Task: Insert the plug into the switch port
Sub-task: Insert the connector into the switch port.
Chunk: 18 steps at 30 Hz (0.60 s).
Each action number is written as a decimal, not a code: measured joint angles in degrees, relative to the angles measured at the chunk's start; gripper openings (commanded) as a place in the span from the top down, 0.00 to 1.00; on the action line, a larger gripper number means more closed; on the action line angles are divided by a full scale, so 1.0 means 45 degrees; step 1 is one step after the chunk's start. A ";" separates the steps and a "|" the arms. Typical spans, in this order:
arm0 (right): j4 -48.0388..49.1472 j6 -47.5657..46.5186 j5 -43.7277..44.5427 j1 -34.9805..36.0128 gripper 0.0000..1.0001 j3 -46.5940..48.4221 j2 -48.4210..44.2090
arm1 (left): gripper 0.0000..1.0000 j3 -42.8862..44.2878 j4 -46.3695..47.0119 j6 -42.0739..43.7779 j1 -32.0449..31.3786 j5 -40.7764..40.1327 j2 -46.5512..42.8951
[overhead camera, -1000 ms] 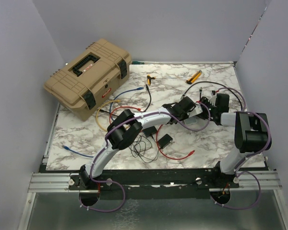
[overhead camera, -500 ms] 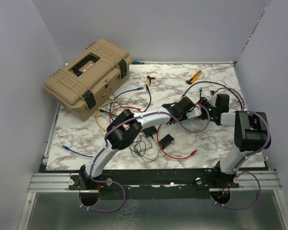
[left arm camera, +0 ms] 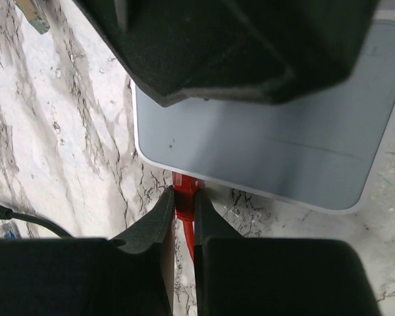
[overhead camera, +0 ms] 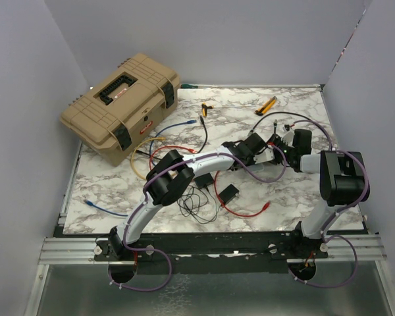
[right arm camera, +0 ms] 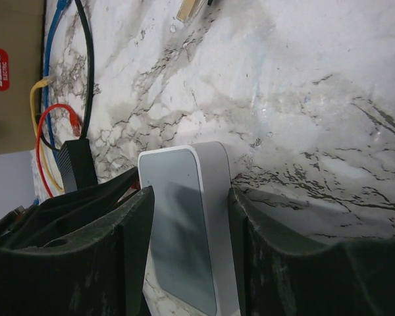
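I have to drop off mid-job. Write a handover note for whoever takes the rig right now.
The left gripper is shut on the red plug.
The right gripper is clamped across the switch, which it holds tilted.
Done: the plug tip is at the switch's edge. Whether it is seated cannot be told.
Left: push the plug fully in, check, release both.

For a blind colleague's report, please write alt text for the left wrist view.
The left claw pinches a red cable plug at the edge of a flat white-grey rectangular box on a marble-patterned table. Whether the plug is seated cannot be told.
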 measured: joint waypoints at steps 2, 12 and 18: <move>0.0044 -0.0049 -0.0049 0.0083 0.49 0.0044 0.0053 | 1.00 0.0044 -0.0126 0.0000 0.0000 -0.0015 0.0000; 0.0223 -0.0228 -0.0185 0.0262 0.50 0.0170 0.0219 | 1.00 -0.0291 0.0379 -0.0622 -0.0058 -0.0879 -0.0107; 0.0296 -0.0257 -0.0170 0.0325 0.51 0.0214 0.0272 | 1.00 -0.1112 0.1384 -0.1064 -0.0112 -0.1122 -0.0408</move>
